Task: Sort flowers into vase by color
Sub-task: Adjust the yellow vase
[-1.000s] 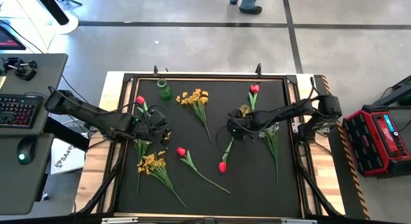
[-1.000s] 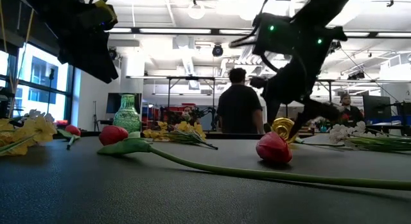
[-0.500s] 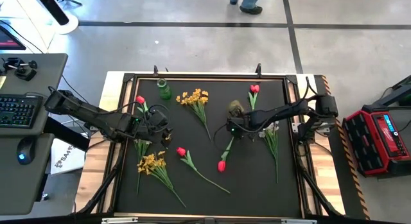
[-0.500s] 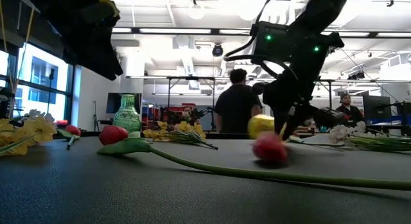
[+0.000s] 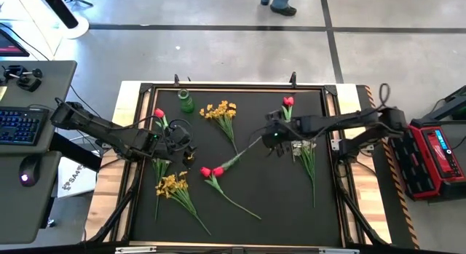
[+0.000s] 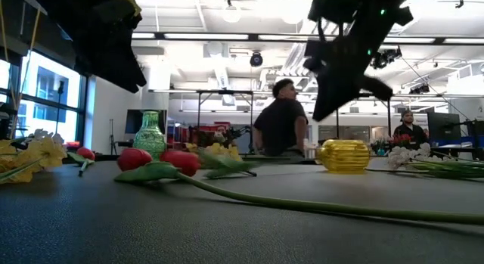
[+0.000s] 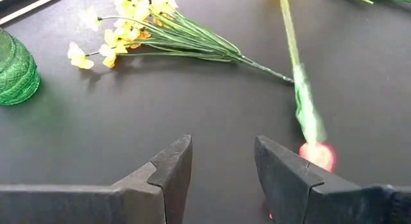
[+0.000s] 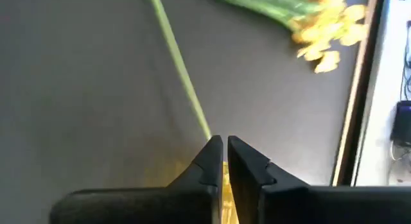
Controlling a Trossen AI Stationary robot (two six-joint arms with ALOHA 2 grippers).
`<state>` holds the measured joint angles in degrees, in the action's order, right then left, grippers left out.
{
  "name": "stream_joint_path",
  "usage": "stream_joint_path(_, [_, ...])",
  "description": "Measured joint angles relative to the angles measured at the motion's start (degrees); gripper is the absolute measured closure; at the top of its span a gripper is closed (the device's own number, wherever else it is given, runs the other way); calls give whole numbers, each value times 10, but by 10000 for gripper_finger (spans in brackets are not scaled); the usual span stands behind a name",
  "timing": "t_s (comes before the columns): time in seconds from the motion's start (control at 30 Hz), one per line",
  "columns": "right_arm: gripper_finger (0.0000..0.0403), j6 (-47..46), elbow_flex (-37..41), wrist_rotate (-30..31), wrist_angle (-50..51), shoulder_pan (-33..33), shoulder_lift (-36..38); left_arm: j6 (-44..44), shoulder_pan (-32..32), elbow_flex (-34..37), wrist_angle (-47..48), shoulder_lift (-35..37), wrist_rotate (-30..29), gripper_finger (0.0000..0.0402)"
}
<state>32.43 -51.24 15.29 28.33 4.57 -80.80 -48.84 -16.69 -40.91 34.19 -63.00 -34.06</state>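
Green vase [image 5: 186,102] holds no flowers; sorting is barely begun, with the right gripper [image 5: 268,137] pinched shut on one tulip's stem [image 5: 237,159] at mid-mat, left gripper [image 5: 182,146] half open, other flowers [image 5: 221,113] lying loose.

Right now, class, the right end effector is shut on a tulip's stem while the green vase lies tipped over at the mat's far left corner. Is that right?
One slip: the green vase stands upright, not tipped over, as the low view shows. The rest holds: the right end effector is shut on the tulip's stem, and the vase is at the mat's far left corner.
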Motion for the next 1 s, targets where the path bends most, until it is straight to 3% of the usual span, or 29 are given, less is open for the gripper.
stream_joint_path(0.13, [392, -18, 0, -8, 5, 12, 26, 0, 0, 0, -2, 0, 0, 243])
stream_joint_path(0.23, [358, -23, 0, 21, 20, 16, 30, 0, 0, 0, -3, 0, 0, 243])
stream_joint_path(0.47, [197, -116, 0, 35, 68, 46, -1, 1, 0, 0, -12, 0, 0, 243])
stream_joint_path(0.6, [96, -125, 0, 11, 90, 77, -37, 11, 1, 0, -19, 0, 0, 243])
stream_joint_path(0.7, [48, -118, 0, 2, 90, 93, -65, 11, 1, 0, -24, 0, 0, 243])
stream_joint_path(0.83, [40, -114, 0, 11, 69, 104, -102, 11, 1, 0, -24, 0, 0, 243])
stream_joint_path(1.0, [106, -108, -1, 7, 65, 113, -135, 53, 1, 0, -31, 0, 3, 243])
